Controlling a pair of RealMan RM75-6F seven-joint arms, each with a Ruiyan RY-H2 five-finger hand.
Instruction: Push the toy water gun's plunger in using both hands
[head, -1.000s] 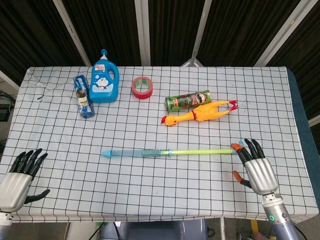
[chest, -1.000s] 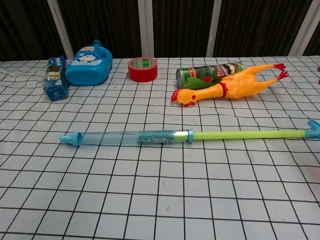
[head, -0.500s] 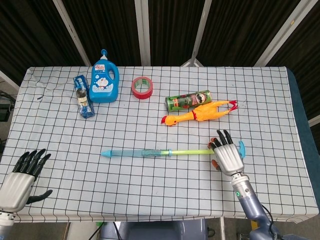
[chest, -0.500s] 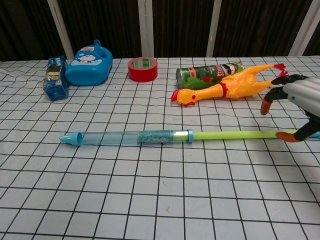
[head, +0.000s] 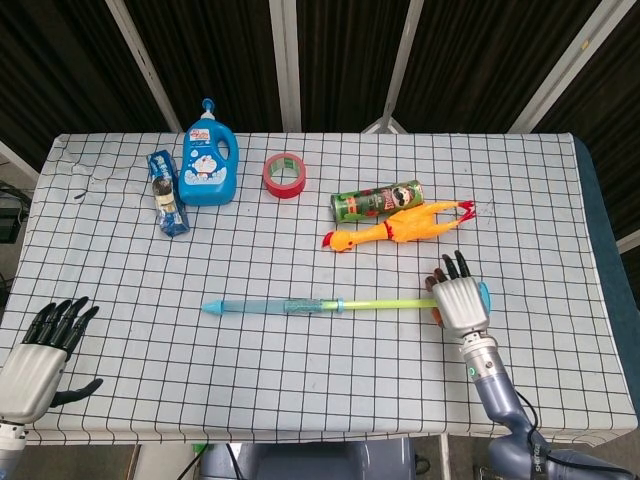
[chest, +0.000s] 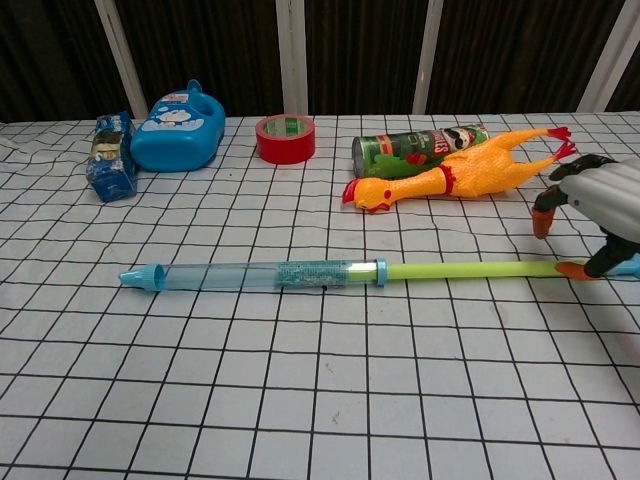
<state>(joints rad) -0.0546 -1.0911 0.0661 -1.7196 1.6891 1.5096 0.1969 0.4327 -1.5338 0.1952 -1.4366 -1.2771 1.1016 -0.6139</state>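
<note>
The toy water gun lies flat across the middle of the table. Its clear blue barrel (head: 275, 305) (chest: 260, 275) points left, and the green plunger rod (head: 385, 302) (chest: 470, 269) is drawn far out to the right. My right hand (head: 460, 303) (chest: 600, 200) arches over the rod's far end, fingers partly curled. Its orange thumb tip is down beside the rod, and the blue plunger handle (head: 483, 297) (chest: 630, 265) peeks out under it. I see no grip on it. My left hand (head: 35, 355) rests open at the front left corner, far from the barrel tip.
Just behind the right hand lie a rubber chicken (head: 395, 228) and a green can (head: 375, 202). A red tape roll (head: 284, 175), a blue bottle (head: 209, 160) and a small blue carton (head: 167, 192) stand at the back left. The table's right edge is close to the right hand.
My right hand has come in from the front right edge to over the plunger's handle end, then shifted slightly right. The water gun and my left hand have stayed put.
</note>
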